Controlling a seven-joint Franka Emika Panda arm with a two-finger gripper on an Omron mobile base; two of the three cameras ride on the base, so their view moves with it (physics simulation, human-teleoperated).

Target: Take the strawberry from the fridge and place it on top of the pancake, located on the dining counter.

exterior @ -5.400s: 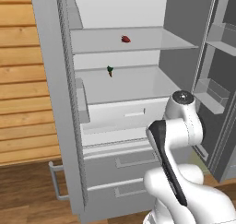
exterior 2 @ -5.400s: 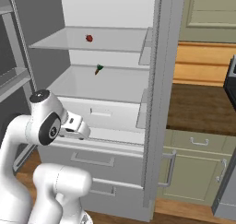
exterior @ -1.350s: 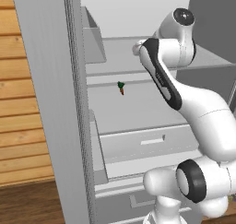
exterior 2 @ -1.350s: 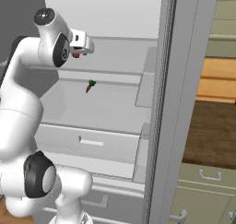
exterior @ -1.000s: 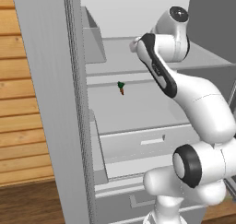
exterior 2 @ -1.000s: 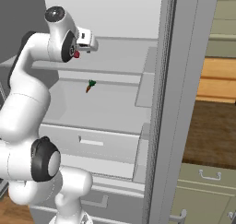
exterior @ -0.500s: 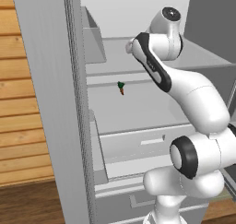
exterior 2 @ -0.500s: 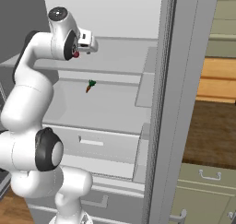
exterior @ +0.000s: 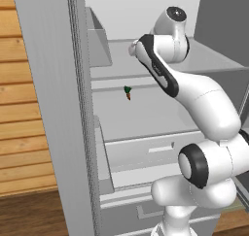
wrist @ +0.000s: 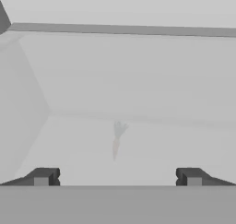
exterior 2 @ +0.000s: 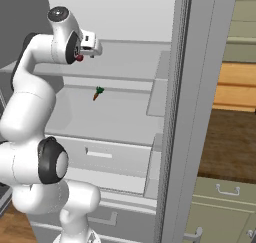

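The fridge (exterior: 58, 109) stands with its doors swung wide, so the pale shelves inside are open to reach. The white arm (exterior: 194, 99) is raised and bent forward into the upper compartment, and I take it that it is held high because the fruit it wants lies on the top shelf (exterior 2: 130, 62), not on the one below.

The claw (exterior 2: 92, 44) hangs just over that top shelf, level with it, pointing inward. From the hand view its two dark fingertips (wrist: 44, 176) stand well apart with nothing between them; a wide stance like that suits closing around a small thing from both sides.

The strawberry (exterior 2: 79, 58) shows as a small dark-red spot on the top shelf, right beside the wrist and partly hidden by it in the right base view. Whether it lies ahead of the fingers or beneath the hand I cannot tell.

On the shelf below lies the small orange piece with green top (exterior: 128, 92), seen faintly through the glass from the hand view; that is not the target.
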